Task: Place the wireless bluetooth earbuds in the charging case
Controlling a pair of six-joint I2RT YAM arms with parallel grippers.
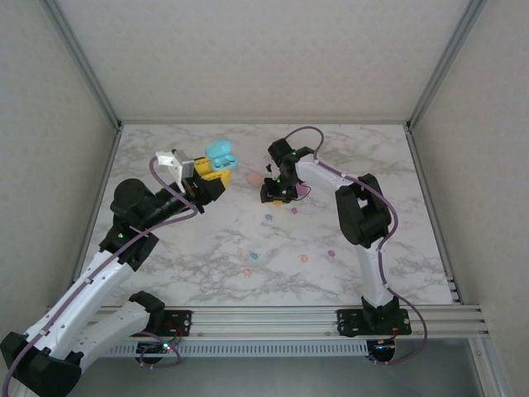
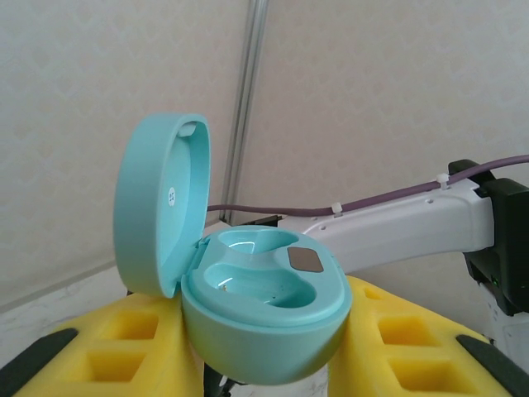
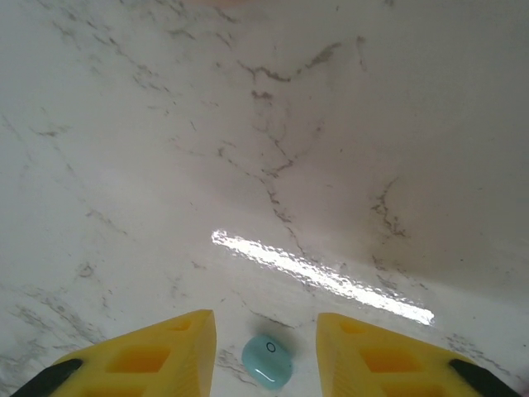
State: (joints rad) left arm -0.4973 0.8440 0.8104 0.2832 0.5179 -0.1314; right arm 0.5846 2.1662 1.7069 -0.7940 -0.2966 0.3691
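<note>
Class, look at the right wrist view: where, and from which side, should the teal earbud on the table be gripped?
Probably best: grip the teal earbud across its two rounded sides, coming straight down from above. It lies flat on the marble table, a small low pebble, and the right gripper stands open with a finger on either side of it.

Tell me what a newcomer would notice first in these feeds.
The open teal charging case stands out, both sockets empty, held up in the left gripper above the marble table, far left-centre. Next, a teal earbud lies on the table between the right gripper's spread yellow fingers, not yet pinched. Small loose earbuds dot the table nearer the bases.
</note>
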